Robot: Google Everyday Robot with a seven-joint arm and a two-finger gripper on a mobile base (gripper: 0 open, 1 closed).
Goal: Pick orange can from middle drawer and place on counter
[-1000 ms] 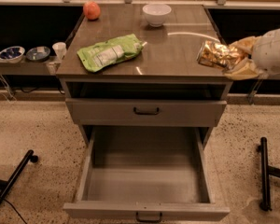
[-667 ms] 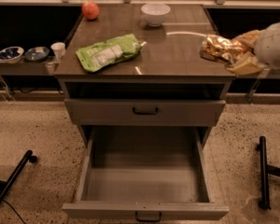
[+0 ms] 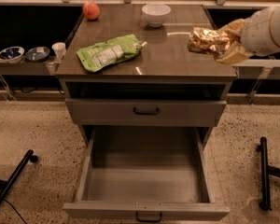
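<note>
the gripper (image 3: pixel 227 44) is at the right edge of the view, its fingers clamped on the orange can (image 3: pixel 206 40) — the can juts out to the gripper's left, over the right edge of the counter (image 3: pixel 168 62); whether it touches the top i cannot tell. well to the gripper's left lies a green pouch (image 3: pixel 109 52). further back on that side are a white bowl (image 3: pixel 156 14) and a red-orange fruit (image 3: pixel 91 10). well below the gripper, the middle drawer (image 3: pixel 144 210) stands pulled open.

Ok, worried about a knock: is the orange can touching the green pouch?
Apart. The camera view shows bare counter between the green pouch and the orange can, which the gripper holds over the counter's right edge.
</note>
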